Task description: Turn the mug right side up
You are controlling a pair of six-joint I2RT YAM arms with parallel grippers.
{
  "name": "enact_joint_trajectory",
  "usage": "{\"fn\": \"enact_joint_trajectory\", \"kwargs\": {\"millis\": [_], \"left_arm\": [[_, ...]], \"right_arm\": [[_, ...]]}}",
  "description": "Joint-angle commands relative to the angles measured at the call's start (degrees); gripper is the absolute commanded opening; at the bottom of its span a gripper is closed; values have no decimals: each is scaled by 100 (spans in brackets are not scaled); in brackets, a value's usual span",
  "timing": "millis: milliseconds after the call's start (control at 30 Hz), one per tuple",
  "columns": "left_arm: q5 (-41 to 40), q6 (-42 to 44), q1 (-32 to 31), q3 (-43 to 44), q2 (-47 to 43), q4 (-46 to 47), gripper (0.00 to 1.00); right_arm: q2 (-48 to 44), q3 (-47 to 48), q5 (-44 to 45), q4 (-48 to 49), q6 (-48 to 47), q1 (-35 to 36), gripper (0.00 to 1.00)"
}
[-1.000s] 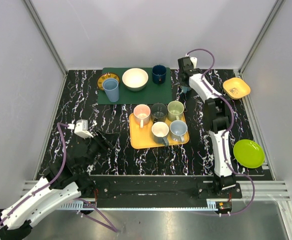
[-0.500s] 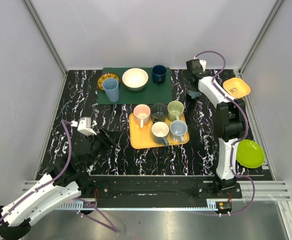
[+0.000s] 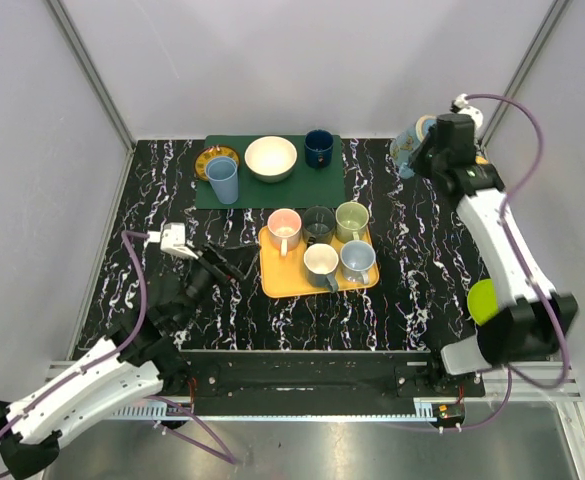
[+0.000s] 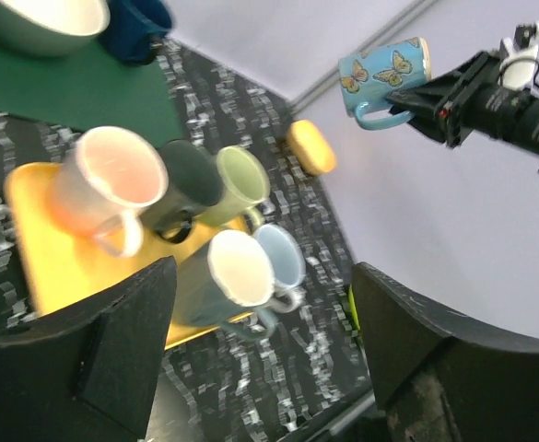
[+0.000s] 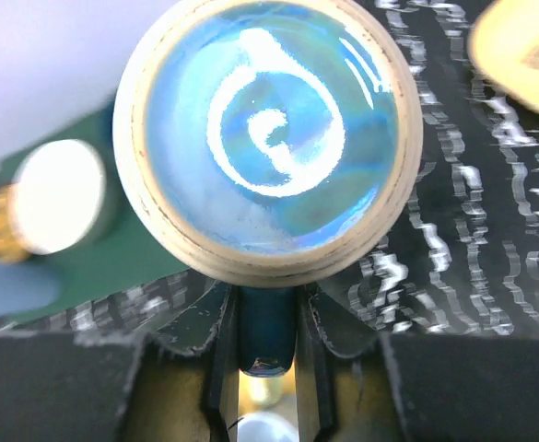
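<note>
Blue butterfly mug (image 4: pixel 384 66) hangs on its side above the far right of the table (image 3: pixel 152 200), handle clamped in the right gripper (image 5: pixel 265 322), well apart from the empty, spread-fingered left gripper (image 4: pixel 260 304).

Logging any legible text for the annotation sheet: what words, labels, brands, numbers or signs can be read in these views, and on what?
None can be read.
The butterfly mug carries only butterfly pictures and, on the end facing the right wrist camera, a white spiral: no letters.
Nothing else shows lettering.
</note>
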Motion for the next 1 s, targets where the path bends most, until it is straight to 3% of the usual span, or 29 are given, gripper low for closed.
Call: {"fn": "enact_joint_trajectory", "kwargs": {"millis": [0, 167, 233, 267, 367, 667, 967], "left_arm": [[869, -336, 37, -32, 477, 1798, 82], [1783, -767, 63, 56, 1426, 3341, 86], [1986, -1092, 72, 21, 1864, 3958, 89], [2143, -1319, 81, -23, 2024, 4649, 98], [2679, -1663, 81, 151, 2648, 5628, 99], [3436, -1972, 37, 925, 4125, 6570, 99], [3973, -2683, 37, 1234, 5277, 7493, 99]], "right_arm": [[-1772, -597, -1660, 1368, 897, 41, 0], [-3036, -1686, -3381, 2079, 1633, 41, 0], [-3293, -2012, -3718, 2342, 2011, 59, 0], [-3485, -2135, -4024, 2465, 2153, 59, 0], [-3741, -2347, -4229, 2493, 2365, 181, 0], [-3883, -2857, -4712, 2932, 2857, 401, 0], [-3848, -2883, -4573, 2968, 2743, 937, 0]]}}
